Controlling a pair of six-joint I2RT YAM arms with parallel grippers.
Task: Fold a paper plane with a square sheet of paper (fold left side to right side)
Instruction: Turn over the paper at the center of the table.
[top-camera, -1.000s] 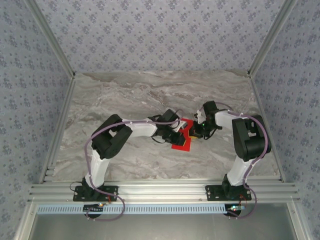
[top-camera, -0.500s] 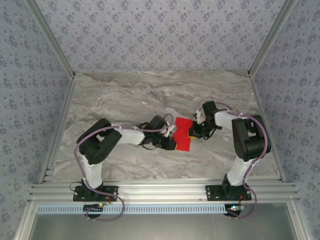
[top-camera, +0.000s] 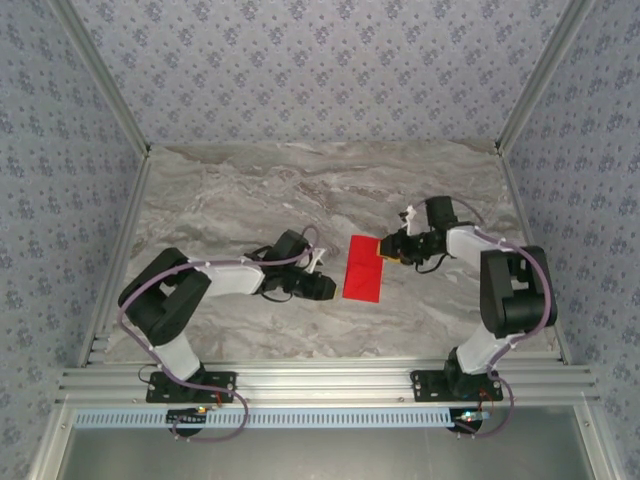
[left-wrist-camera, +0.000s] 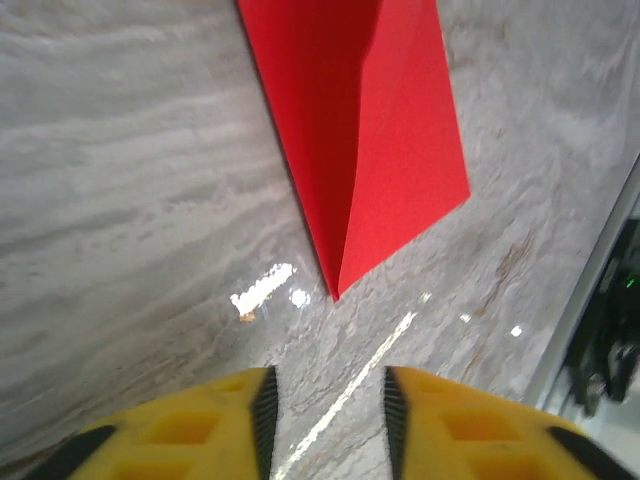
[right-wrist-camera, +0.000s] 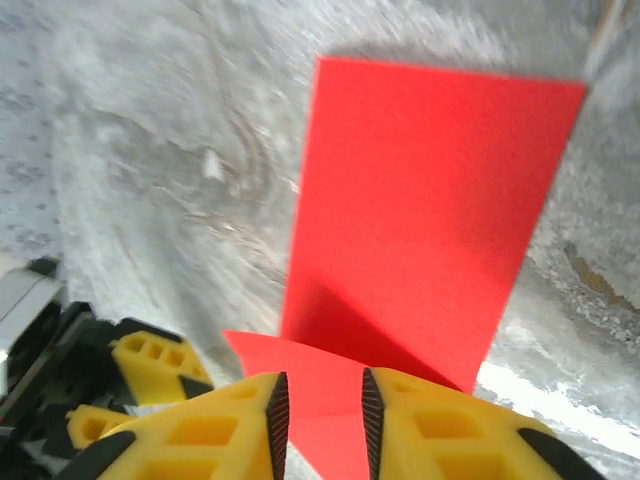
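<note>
**Folded red sheet lies between two parted grippers**

At the left, the left gripper (top-camera: 324, 288) sits low over the marbled table (top-camera: 230, 190). It points right toward the paper and stops just beside it without touching. In the left wrist view its two yellow fingers (left-wrist-camera: 190, 435) stand partway apart with only bare tabletop in the gap, so it holds nothing.

Near the middle of the table lies the red sheet of paper (top-camera: 362, 270), folded to a narrow rectangle. Its long edges run away from the arm bases. The left wrist view shows it not quite flat: a crease splits it into a darker face and a brighter face, and the two meet at the corner nearest that gripper.

At the right, the right gripper (top-camera: 386, 250) is at the sheet's far right corner. In the right wrist view its yellow fingers (right-wrist-camera: 200, 435) are parted by a narrow gap, and red paper shows through that gap and under the tips. Whether the pads touch the paper cannot be told.
</note>
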